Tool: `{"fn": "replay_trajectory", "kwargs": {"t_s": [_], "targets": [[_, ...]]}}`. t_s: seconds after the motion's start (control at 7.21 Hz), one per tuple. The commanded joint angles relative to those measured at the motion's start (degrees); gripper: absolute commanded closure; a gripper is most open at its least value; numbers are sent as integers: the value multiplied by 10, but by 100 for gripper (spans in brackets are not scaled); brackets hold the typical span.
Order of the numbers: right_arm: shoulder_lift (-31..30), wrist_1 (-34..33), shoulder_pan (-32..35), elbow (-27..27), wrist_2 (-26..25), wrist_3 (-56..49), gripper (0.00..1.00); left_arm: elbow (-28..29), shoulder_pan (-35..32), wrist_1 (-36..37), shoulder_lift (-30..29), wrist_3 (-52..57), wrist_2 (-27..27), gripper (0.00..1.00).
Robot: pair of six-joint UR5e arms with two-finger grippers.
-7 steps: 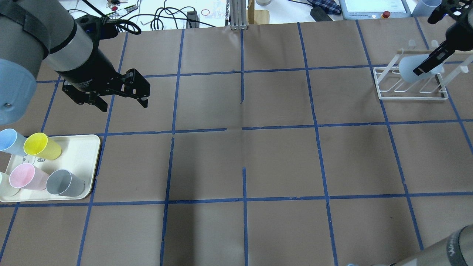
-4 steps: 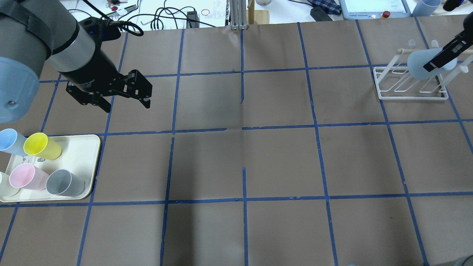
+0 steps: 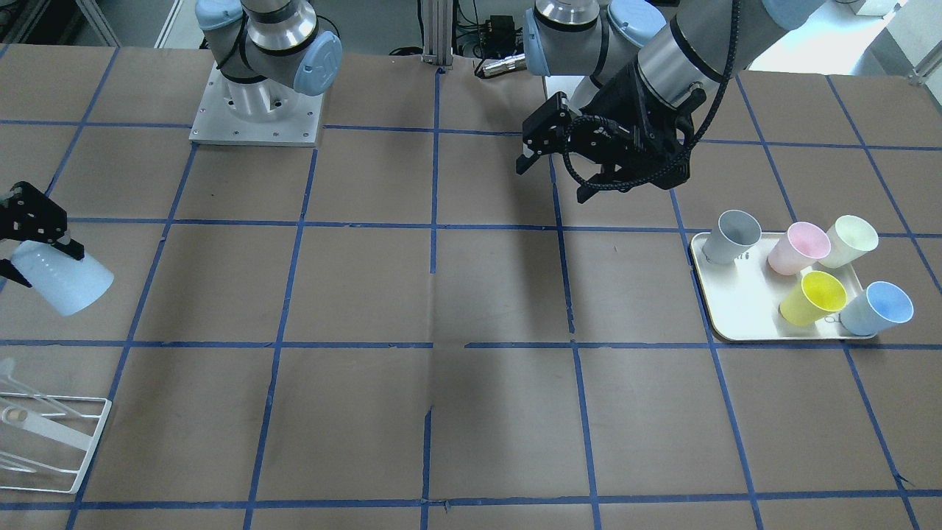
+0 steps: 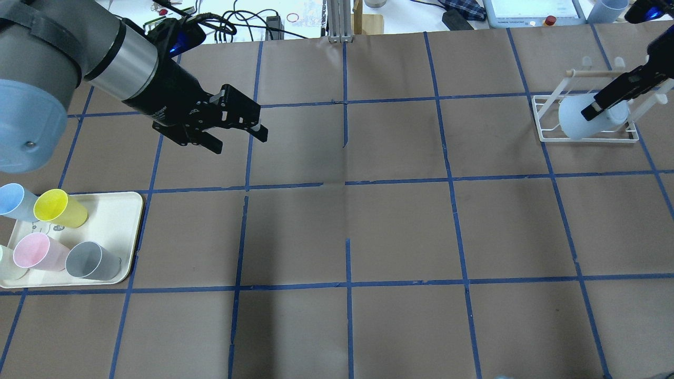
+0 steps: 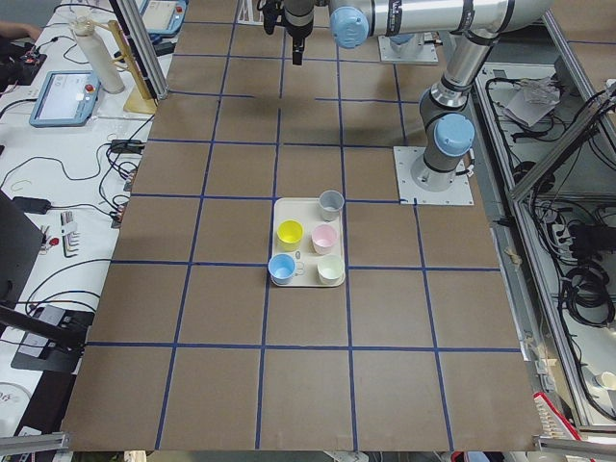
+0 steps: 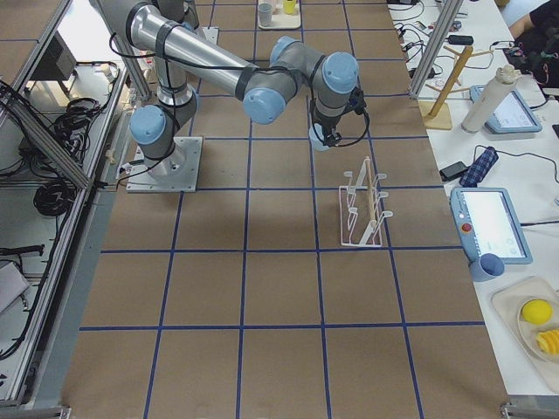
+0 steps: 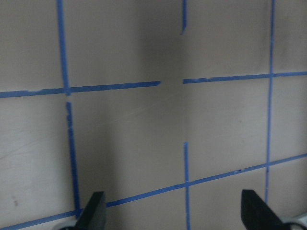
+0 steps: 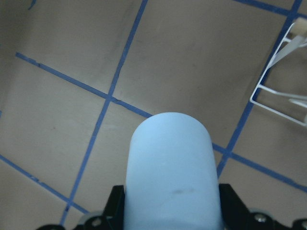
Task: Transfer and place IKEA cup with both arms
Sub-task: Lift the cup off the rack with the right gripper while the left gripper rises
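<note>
ikea cup (image 4: 574, 122) is held tilted in the air, clamped in the right pincer (image 4: 595, 109), near the white wire rack (image 4: 584, 140). left pincer (image 4: 239, 143) hovers above the tabletop (image 4: 400, 226), spread wide, empty.

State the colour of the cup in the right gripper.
The cup is light blue, clearest in the right wrist-mounted view.

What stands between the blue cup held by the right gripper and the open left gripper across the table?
Nothing visible. Only the taped table surface shows between the IKEA cup in the right gripper and the left gripper. The white rack sits beside the cup, off that line.
</note>
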Motion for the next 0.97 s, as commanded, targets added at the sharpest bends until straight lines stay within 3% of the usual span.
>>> {"fn": "replay_trajectory", "kwargs": {"t_s": [0.0, 0.42, 0.55, 0.83], "targets": [[-1, 161, -14, 0, 85, 135, 51, -39, 3, 3, -3, 11, -191, 0], [1, 400, -27, 0, 188, 147, 51, -137, 62, 9, -26, 48, -456, 0], [3, 484, -27, 0, 220, 148, 50, -155, 61, 27, -34, 68, -496, 0], [4, 618, -27, 0, 305, 149, 50, -159, 28, 48, -45, 71, -520, 0]]}}
